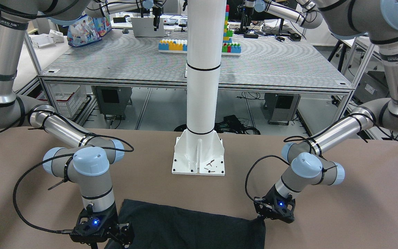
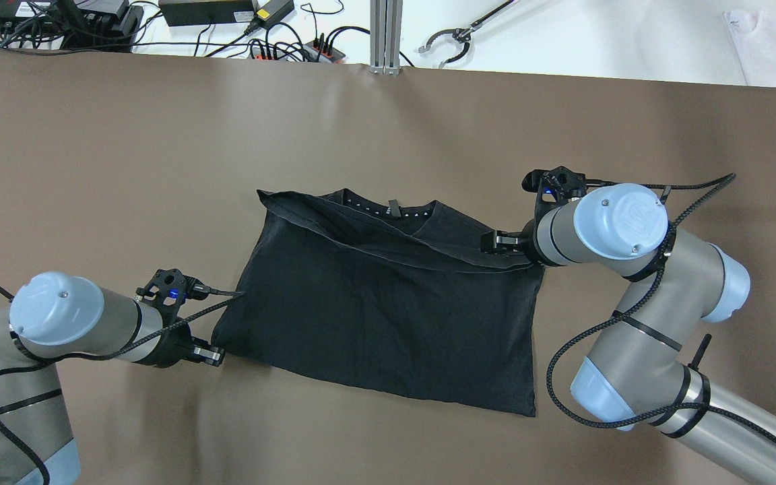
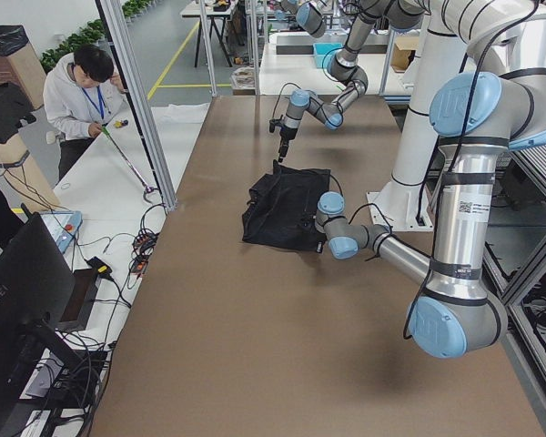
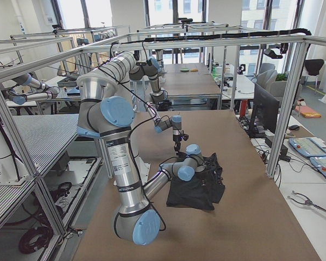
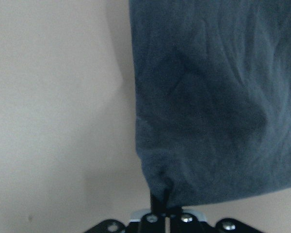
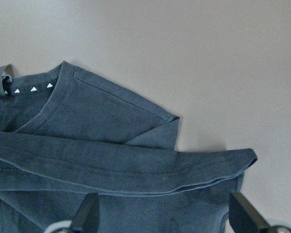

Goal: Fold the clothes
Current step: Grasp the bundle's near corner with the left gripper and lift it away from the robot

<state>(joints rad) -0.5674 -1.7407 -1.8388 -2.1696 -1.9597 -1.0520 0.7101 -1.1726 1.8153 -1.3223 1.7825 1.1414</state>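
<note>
Clothes (image 2: 388,316) lie mid-table (image 2: 125,168), with the far hem doubled over. Left gripper (image 2: 213,351) pinches the near-left corner. Right gripper (image 6: 165,208) hangs spread above the right end of that fold, gripping nothing. We judge the right should straddle both layers, close, then both lift level to avoid skew.

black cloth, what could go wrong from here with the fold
The left gripper pinches only the very corner tip of the black cloth, so it could slip out on a lift. The right gripper is open over a layered hem; it may catch only the top layer, skewing the fold.
</note>
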